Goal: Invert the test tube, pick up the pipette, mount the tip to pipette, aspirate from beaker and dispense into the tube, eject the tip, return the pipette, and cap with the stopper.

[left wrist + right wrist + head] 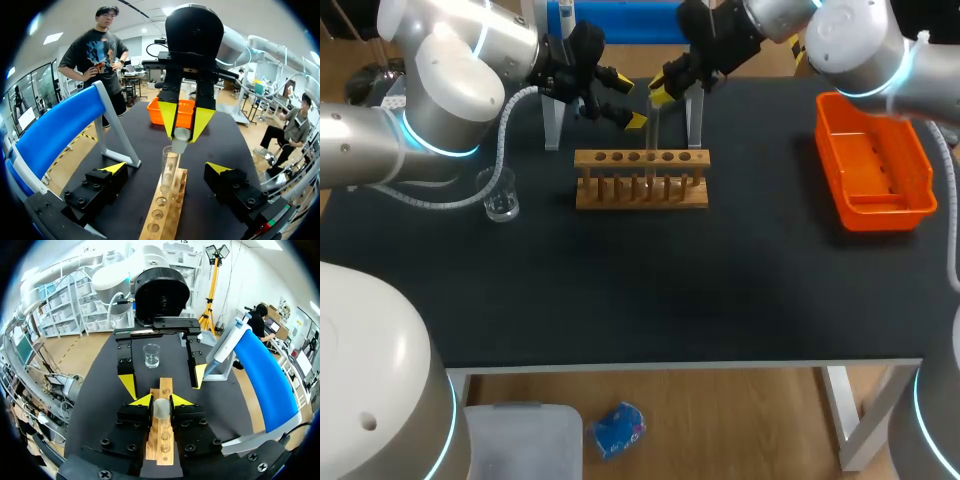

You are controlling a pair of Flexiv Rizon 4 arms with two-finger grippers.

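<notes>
Head view: the wooden rack (640,185) stands at the back middle of the table (670,290). A clear test tube (652,138) stands upright in it. The right pincer (661,94) sits directly over the tube's top. The left pincer (630,102) is just beside it, fingers spread. The beaker (501,196) stands left of the rack, and the orange bin (875,170) lies well apart to the right.

Left wrist view: the left pincer (168,168) is spread, with the test tube (170,167) between its fingers and touching neither. The right pincer (183,132) pinches a pale stopper (180,135) at the tube's mouth.

Right wrist view: the right pincer (161,400) is clamped on the stopper (161,410) above the rack (161,442). The left pincer (164,381) is spread ahead of it, and the beaker (151,356) stands beyond.
</notes>
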